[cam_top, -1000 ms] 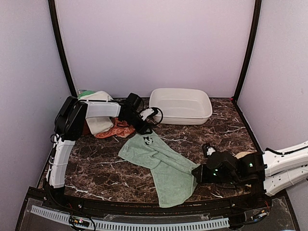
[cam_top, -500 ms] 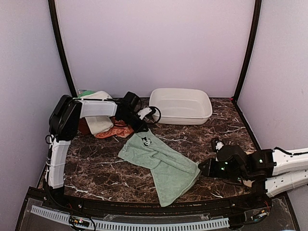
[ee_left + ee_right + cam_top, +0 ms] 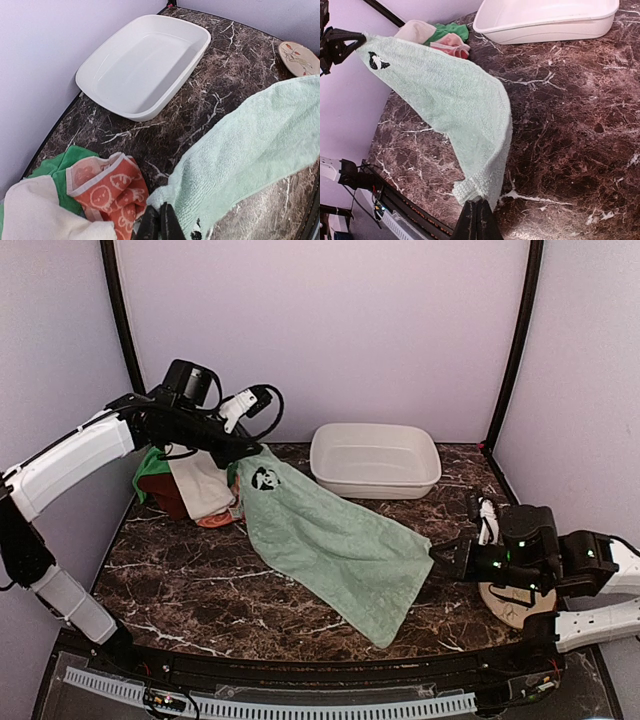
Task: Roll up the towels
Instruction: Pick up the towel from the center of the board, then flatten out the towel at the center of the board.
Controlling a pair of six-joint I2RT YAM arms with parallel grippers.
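Sage-green towel (image 3: 330, 540) is hanging stretched between my two pincers, running from the upper left of the overhead view down to the right of centre. My left pincer (image 3: 247, 451) is clenching the corner nearest the small black-and-white emblem, raised above the table (image 3: 190, 580) at upper left. My right pincer (image 3: 438, 558) is clamping the opposite corner at the right, well above the dark marble.

I am holding it this way, I judge, to pull the cloth open and straight so it can be laid flat before any rolling begins. The middle is sagging, and the lower corner appears to be trailing on the table toward the bottom of the frame, so the towel is not yet spread out. In each wrist view the cloth is starting right at my closed fingertips and fanning away from them.

The other towels are waiting in a heap at the left edge, beneath my left arm: a cream towel (image 3: 203, 488), an orange towel (image 3: 112, 187) and a bright green towel (image 3: 150, 464). A white basin (image 3: 375, 487) is sitting at upper centre, apart from the cloth. A plate (image 3: 503, 606) is lying partly hidden under my right arm at lower right.
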